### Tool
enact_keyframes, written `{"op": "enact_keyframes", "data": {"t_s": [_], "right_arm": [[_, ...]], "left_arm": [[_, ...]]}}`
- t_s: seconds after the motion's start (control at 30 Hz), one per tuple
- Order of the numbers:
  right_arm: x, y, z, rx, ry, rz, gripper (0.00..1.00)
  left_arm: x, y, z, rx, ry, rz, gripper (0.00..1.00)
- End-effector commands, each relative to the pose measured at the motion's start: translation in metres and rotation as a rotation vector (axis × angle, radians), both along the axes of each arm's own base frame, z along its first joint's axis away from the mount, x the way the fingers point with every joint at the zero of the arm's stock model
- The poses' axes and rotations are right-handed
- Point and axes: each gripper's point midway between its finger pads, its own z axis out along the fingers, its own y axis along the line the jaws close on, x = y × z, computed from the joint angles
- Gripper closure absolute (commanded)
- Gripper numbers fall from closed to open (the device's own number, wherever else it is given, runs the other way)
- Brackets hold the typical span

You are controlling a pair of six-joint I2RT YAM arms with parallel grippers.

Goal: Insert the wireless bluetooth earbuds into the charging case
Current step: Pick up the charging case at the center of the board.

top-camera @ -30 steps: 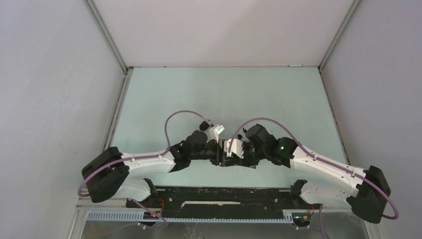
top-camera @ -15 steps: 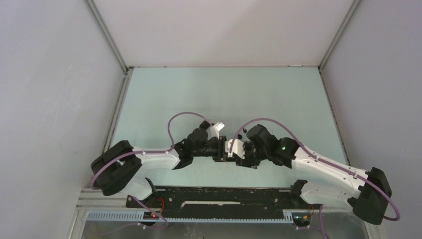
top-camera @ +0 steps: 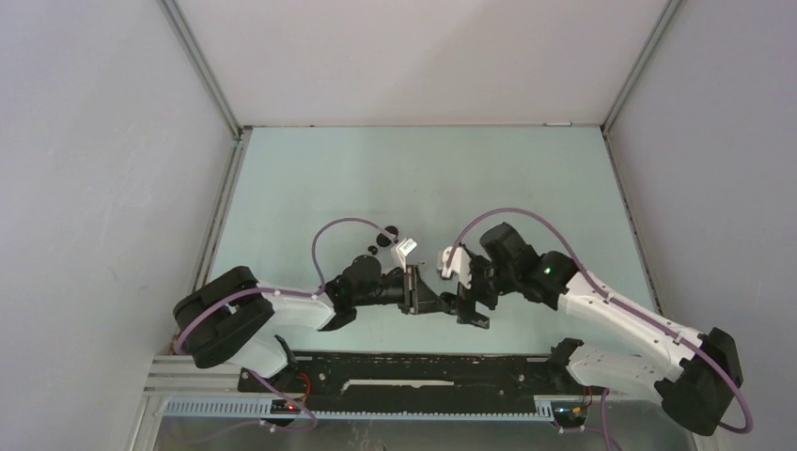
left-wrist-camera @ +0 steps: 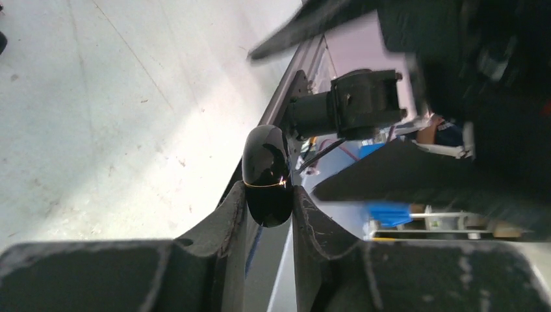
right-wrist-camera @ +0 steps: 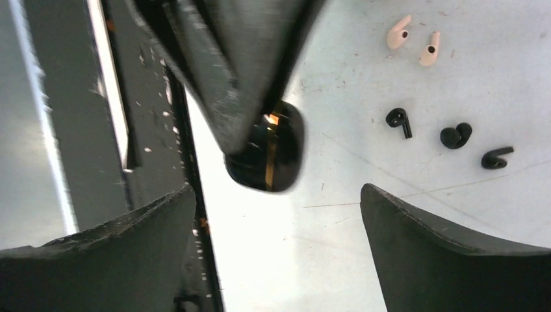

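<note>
black case point(right-wrist-camera: 273, 156) clamped, five loose earbuds point(right-wrist-camera: 397, 120) beyond

White arms point(top-camera: 293, 306), black joints point(top-camera: 222, 321), purple cables point(top-camera: 340, 225)

Top view high, looking down over table point(top-camera: 395, 169); both wrist views close, sharing black case point(left-wrist-camera: 265, 175).

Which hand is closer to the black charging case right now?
Left. The left hand is shut on the black charging case, one finger on each side. The right hand is open, its fingers spread wide on either side of the case and not touching it.
</note>
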Motion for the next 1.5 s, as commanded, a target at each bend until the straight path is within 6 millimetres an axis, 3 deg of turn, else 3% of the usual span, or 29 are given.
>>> {"op": "enact_keyframes", "data": {"t_s": [0.0,0.13,0.2,0.3,0.37,0.43,0.87,1.07,1.13,1.27,1.47], "right_arm": [[-0.009,0.01,0.059,0.224,0.216,-0.025,0.0],[-0.013,0.004,0.083,0.373,0.356,-0.035,0.0],[-0.019,0.0,0.092,0.439,0.398,0.005,0.01],[-0.027,-0.004,0.082,0.404,0.383,0.066,0.2],[-0.028,-0.006,0.071,0.354,0.372,0.076,0.36],[-0.034,-0.007,0.067,0.345,0.399,0.106,0.41],[-0.056,0.004,0.061,0.315,0.428,0.221,0.45],[-0.052,0.009,0.058,0.304,0.42,0.214,0.71],[-0.051,0.008,0.057,0.293,0.4,0.212,0.82],[-0.05,0.007,0.056,0.267,0.341,0.214,0.94],[-0.051,0.007,0.056,0.236,0.274,0.221,0.99]], "left_arm": [[-0.01,0.005,0.032,-0.134,-0.313,0.006,1.0],[-0.033,0.014,0.05,-0.206,-0.695,0.031,1.0],[-0.039,0.018,0.061,-0.251,-0.802,0.049,1.0],[-0.044,0.019,0.065,-0.287,-0.875,0.036,1.0],[-0.047,0.017,0.063,-0.282,-0.901,0.019,1.0],[-0.048,0.014,0.062,-0.276,-0.925,0.015,1.0],[-0.043,-0.001,0.067,-0.272,-0.96,0.022,0.99],[-0.042,-0.005,0.064,-0.263,-0.961,0.018,0.99],[-0.041,-0.006,0.063,-0.26,-0.956,0.021,0.93],[-0.041,-0.007,0.054,-0.233,-0.946,0.017,0.7],[-0.045,-0.012,0.045,-0.209,-0.949,-0.013,0.66]]}}
